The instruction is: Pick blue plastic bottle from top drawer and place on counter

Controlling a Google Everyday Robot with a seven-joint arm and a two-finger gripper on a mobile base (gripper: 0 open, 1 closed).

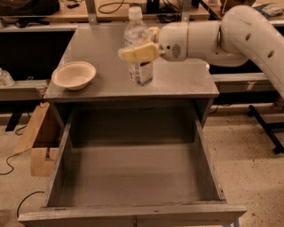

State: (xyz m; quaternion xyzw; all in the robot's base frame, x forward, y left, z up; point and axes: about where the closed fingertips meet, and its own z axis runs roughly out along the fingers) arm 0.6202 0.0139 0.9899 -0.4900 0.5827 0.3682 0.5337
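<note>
The blue plastic bottle (138,40) is a clear bottle with a white cap, held upright over the middle of the grey counter (111,66). My gripper (140,46) comes in from the right on a white arm and is shut on the bottle's middle; one cream finger (135,53) crosses its front. The bottle's base hangs clear of the counter. The top drawer (133,177) stands pulled open below, with nothing in it.
A cream bowl (73,74) sits at the counter's front left. A cardboard box (37,137) leans on the floor left of the drawer. A wooden bench (106,11) with cables runs behind the counter. A dark stand leg (266,128) is on the floor at the right.
</note>
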